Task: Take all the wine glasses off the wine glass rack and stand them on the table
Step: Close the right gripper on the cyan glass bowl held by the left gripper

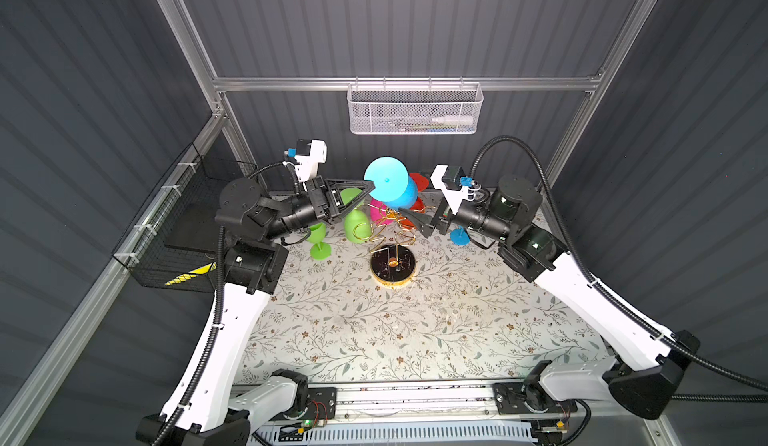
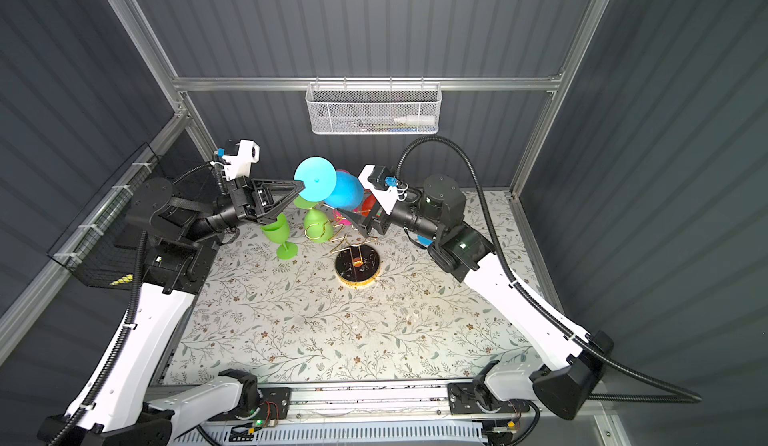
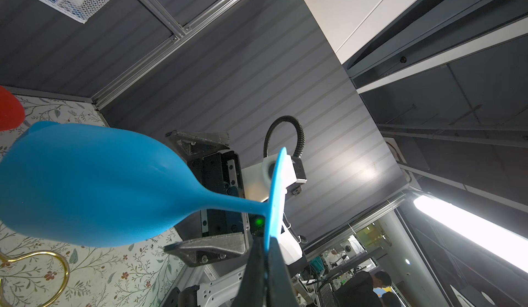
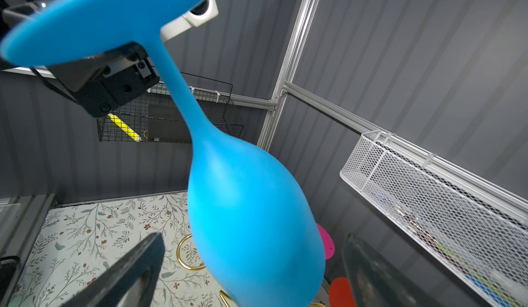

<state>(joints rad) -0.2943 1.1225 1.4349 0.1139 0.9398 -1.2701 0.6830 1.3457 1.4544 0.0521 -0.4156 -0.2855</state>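
Though top views obscure it, the left wrist view shows the left end effector (image 3: 266, 244) pinching the wine glass (image 3: 85, 188).

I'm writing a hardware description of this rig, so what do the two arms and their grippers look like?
Both the left arm and right arm have white links with black joint housings. A black corrugated cable runs along each. The left gripper and right gripper have dark, triangular open-frame fingers. Each wrist carries a white camera mount with a blue connector.
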